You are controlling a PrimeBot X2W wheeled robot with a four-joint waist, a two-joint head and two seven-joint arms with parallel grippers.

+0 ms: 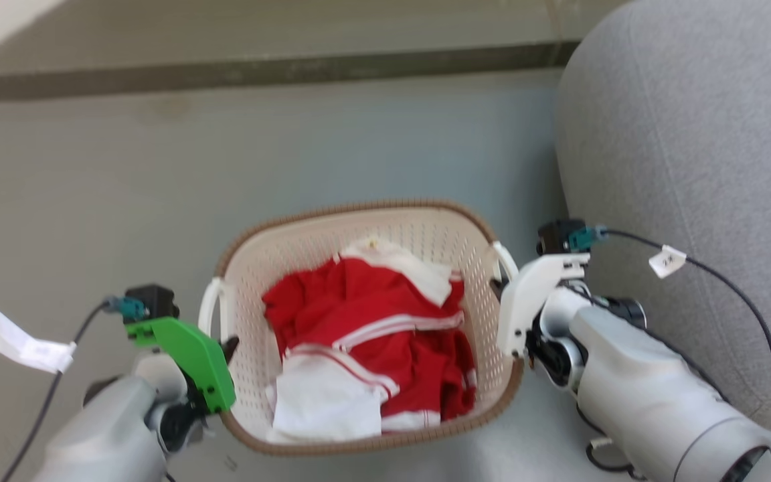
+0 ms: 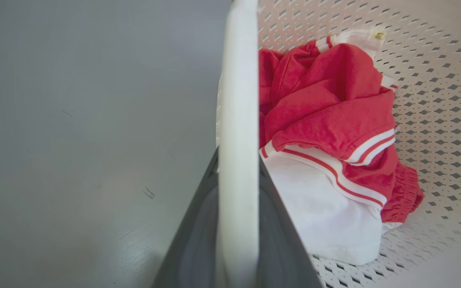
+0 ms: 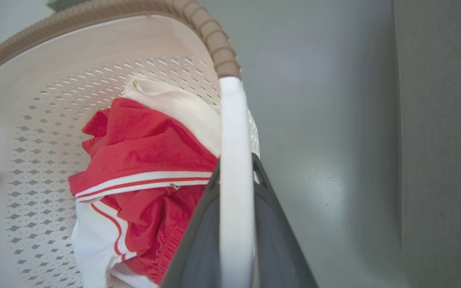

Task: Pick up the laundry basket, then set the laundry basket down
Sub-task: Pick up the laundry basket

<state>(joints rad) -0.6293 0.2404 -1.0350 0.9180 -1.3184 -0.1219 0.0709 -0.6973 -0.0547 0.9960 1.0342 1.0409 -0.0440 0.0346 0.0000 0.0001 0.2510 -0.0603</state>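
1. Cream-white perforated plastic, the laundry basket (image 1: 425, 234) lies mid-frame in the head view with red and white clothes (image 1: 372, 321) inside. The left claw (image 1: 228, 347) and right claw (image 1: 496, 289) flank it, likely to keep the load level. Whether it touches the floor (image 1: 158, 167) I cannot tell.
2. Left wrist view: dark fingers (image 2: 198, 232) pinch the white handle (image 2: 238, 100) at centre frame, basket to the right.
3. Right wrist view: the right claw clamps the other handle (image 3: 234, 140) likewise, basket to the left.

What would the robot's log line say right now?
phase: lift | left gripper: shut on left handle | right gripper: shut on right handle | basket: red-white clothes inside
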